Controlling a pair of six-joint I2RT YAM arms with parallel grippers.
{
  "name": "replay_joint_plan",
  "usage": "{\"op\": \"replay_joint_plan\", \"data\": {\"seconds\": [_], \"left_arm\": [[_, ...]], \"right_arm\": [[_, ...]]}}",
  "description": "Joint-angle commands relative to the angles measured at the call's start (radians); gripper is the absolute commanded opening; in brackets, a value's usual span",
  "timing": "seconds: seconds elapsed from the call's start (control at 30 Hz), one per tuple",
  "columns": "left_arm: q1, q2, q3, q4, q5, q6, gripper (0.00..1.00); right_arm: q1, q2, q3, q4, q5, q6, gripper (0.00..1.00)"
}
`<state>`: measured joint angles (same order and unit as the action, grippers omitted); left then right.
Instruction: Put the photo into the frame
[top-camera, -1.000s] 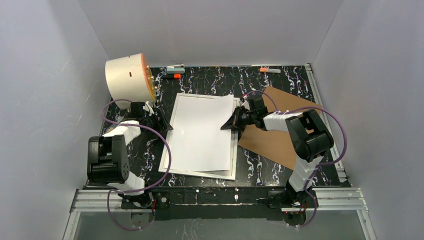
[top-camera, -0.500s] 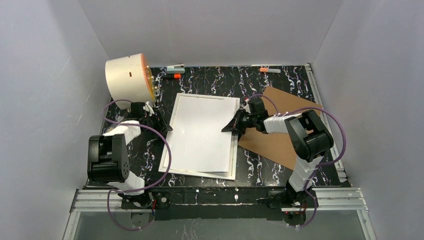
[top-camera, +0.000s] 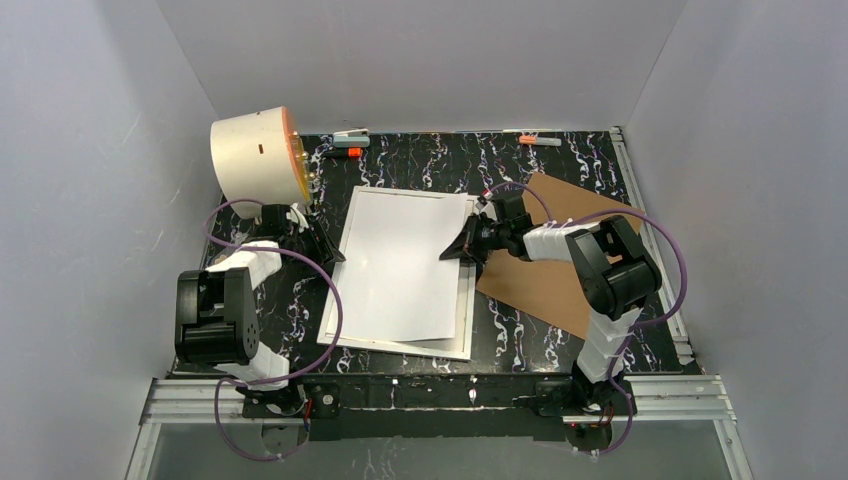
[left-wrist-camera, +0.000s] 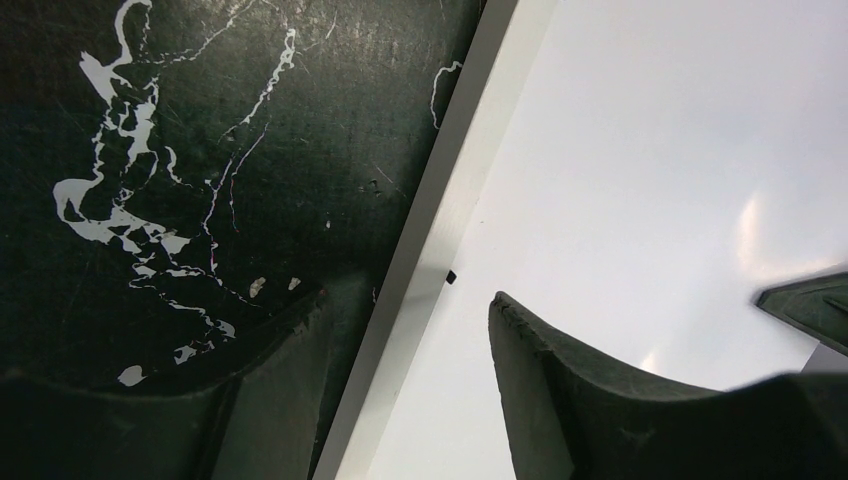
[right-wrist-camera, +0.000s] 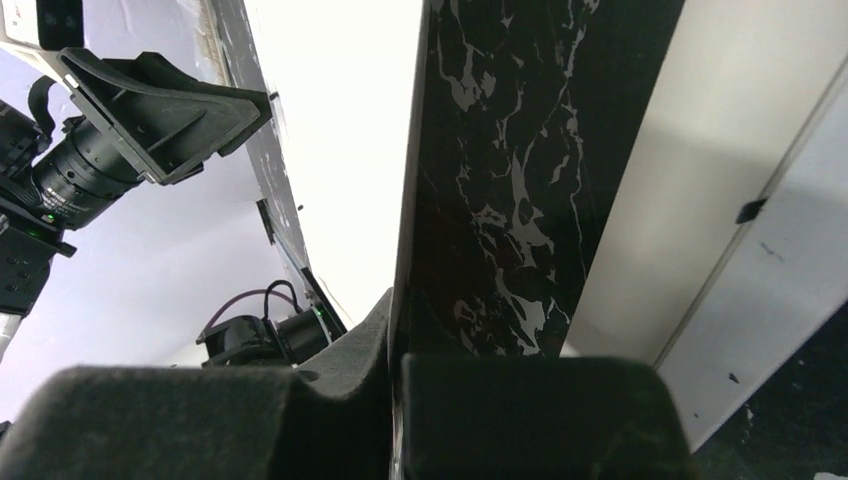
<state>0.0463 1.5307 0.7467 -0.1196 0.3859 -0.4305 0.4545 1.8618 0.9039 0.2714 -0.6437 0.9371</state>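
The photo (top-camera: 405, 265) lies white back up on the frame (top-camera: 467, 328), turned a little against the frame's edges. The right pincer (top-camera: 452, 252) is closed on the photo's right edge, and the thin sheet stands between its pads. The left pincer (top-camera: 335, 255) is about half open and holds nothing. One finger is on the counter (top-camera: 430, 160), the other over the frame, with the left rim between them. Turn the sheet slowly until its edges run parallel with the rim, lower it flat inside, and only then open. Steady the frame with the left pincer so that it does not slide. Pull gently, as I think the paper bends easily.
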Motion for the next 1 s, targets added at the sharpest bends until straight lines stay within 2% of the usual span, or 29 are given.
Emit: {"op": "replay_joint_plan", "data": {"seconds": [0.0,0.23,0.7,0.8,0.97], "left_arm": [[0.000,0.022,-0.022,-0.060,-0.004,0.010,0.56],[-0.001,0.024,-0.015,-0.063,-0.023,0.006,0.57],[-0.001,0.039,-0.015,-0.063,-0.021,0.007,0.57],[-0.001,0.038,-0.016,-0.066,-0.023,0.007,0.57],[0.000,0.039,-0.014,-0.069,-0.029,0.009,0.57]], "right_arm": [[0.006,0.005,0.052,-0.029,-0.010,-0.035,0.12],[0.012,-0.015,0.075,-0.099,0.030,-0.042,0.32],[0.014,-0.002,0.116,-0.144,0.056,-0.110,0.32],[0.013,-0.016,0.111,-0.157,0.057,-0.109,0.37],[0.016,-0.052,0.108,-0.191,0.070,-0.101,0.54]]}}
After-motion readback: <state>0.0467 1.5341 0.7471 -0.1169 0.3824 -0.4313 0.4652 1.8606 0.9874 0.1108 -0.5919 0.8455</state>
